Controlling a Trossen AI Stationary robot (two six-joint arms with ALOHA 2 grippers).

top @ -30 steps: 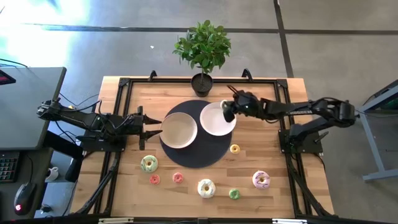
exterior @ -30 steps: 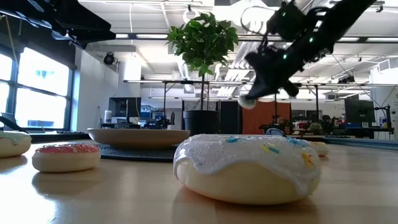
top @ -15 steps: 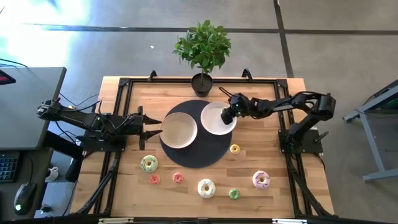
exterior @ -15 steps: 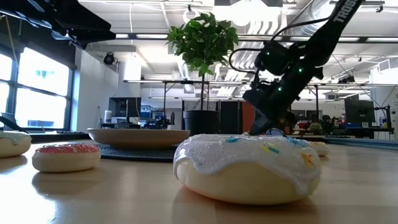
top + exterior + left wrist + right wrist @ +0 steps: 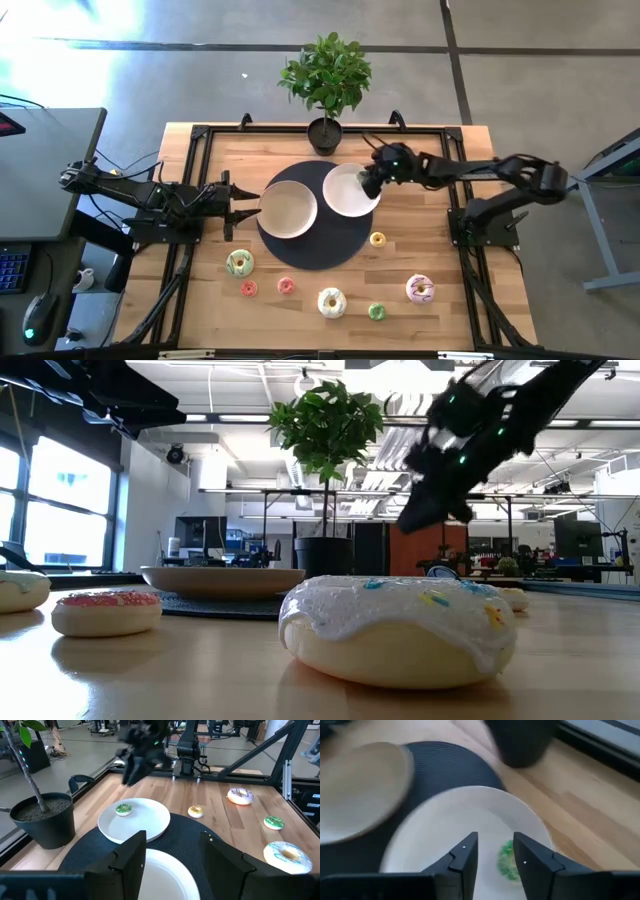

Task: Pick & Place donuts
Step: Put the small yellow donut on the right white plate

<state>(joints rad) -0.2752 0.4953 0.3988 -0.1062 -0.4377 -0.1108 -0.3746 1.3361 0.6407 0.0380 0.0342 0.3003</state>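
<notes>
A tiny green donut (image 5: pixel 507 860) lies flat on the right white plate (image 5: pixel 342 200), near its far rim (image 5: pixel 123 809). My right gripper (image 5: pixel 495 852) hovers open just above it, touching nothing. On the bare wood toward the near edge lie a green-iced donut (image 5: pixel 239 263), two tiny pink ones (image 5: pixel 249 289) (image 5: pixel 286 286), a cream one (image 5: pixel 331 302), a tiny green one (image 5: pixel 376 312), a pink-and-white one (image 5: pixel 420 290) and a tiny yellow one (image 5: pixel 377 239). My left gripper (image 5: pixel 245 205) waits open at the left plate's (image 5: pixel 290 208) left rim.
Both plates sit on a round black mat (image 5: pixel 330 255). A potted plant (image 5: pixel 326 80) stands at the far edge, close behind the right plate. The black frame rails (image 5: pixel 190 160) run along the table's sides.
My right gripper dropped down onto the right plate with the tiny green donut, opened and let it go. It then rose clear. The donut now lies on the plate.
</notes>
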